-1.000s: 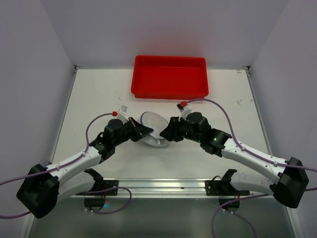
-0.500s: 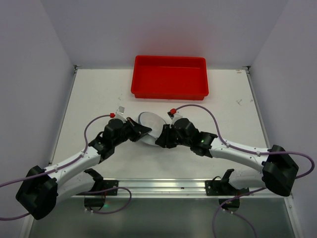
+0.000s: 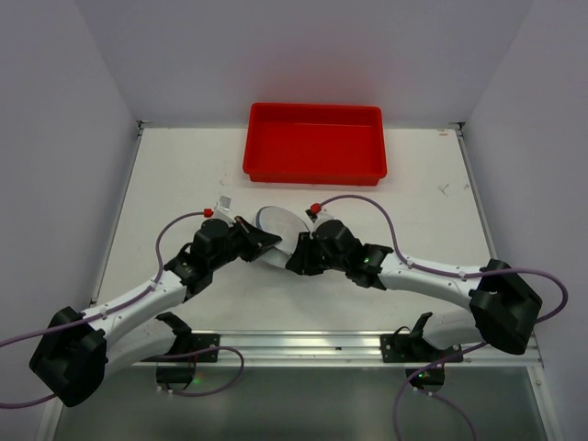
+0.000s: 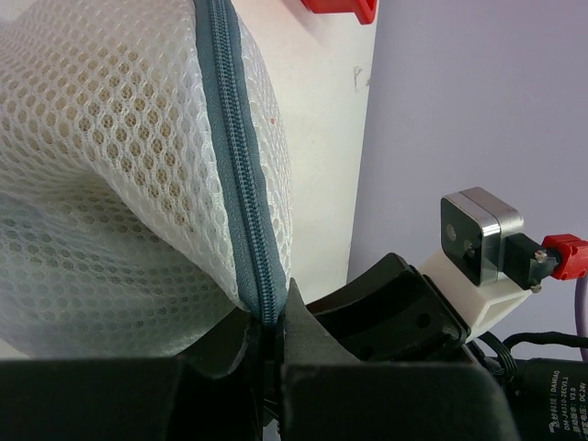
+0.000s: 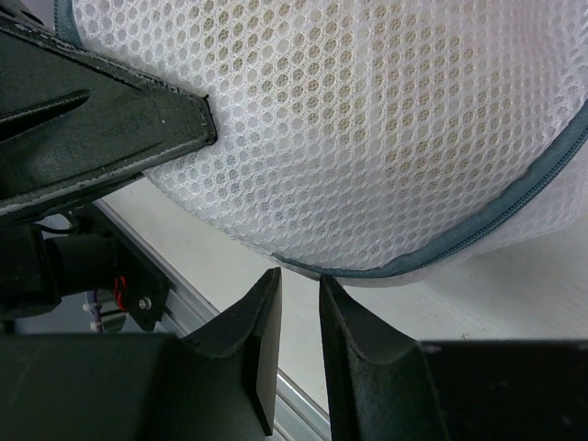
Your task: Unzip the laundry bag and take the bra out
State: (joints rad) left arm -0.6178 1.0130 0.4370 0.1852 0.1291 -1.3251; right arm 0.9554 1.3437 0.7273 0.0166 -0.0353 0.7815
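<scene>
The white mesh laundry bag [image 3: 278, 227] sits in the middle of the counter [image 3: 175, 175], near the red tray [image 3: 314, 170]. The left tool [image 4: 269, 323] pinches its gray zipper edge [image 4: 241, 184] tight. The right tool [image 5: 300, 308] is just beside the bag's rim, its fingers a little apart and holding nothing.

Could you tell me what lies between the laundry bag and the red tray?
Only bare table, seen in the top external view; the laundry bag and red tray stand apart.
</scene>
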